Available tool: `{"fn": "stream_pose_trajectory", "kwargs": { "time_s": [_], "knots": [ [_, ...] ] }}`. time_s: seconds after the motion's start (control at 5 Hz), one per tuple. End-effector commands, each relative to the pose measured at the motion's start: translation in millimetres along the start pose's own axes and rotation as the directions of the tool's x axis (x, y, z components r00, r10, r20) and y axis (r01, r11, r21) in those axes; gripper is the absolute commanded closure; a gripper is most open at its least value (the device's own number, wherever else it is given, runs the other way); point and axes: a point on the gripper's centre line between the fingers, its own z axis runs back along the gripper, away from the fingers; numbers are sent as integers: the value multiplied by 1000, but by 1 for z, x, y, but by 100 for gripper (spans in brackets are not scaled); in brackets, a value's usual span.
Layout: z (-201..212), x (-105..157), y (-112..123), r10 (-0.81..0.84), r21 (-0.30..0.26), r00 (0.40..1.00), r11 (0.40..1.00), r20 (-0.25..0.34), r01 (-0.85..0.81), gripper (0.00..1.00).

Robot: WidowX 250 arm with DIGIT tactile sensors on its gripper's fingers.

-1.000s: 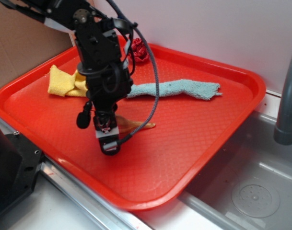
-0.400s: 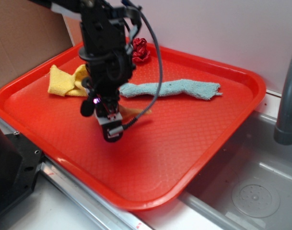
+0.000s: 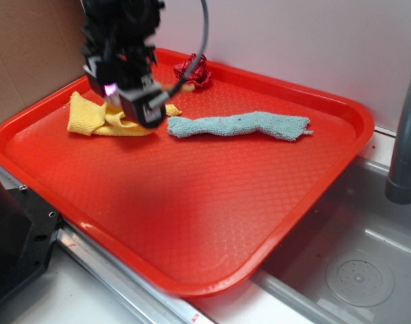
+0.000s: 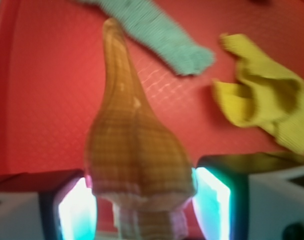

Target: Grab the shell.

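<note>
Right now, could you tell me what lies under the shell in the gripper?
The shell hangs clamped in the gripper above bare red tray. The tray directly beneath its body is hidden.

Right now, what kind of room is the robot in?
Probably a kitchen sink area: a metal sink basin with a drain, a grey faucet pipe, and a red tray holding cloths beside it.

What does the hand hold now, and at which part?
The hand holds the shell by its wide, rounded end; the long pointed tail sticks out free.
</note>
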Motion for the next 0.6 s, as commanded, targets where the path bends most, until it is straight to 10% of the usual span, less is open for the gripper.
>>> {"fn": "stream_pose_trajectory", "kwargs": {
  "time_s": [0.0,0.4],
  "knots": [
    [68,-16,23,214,-88,973,974,85,-207,100],
    [79,-23,33,265,-94,959,962,101,-256,100]
  ]
}}
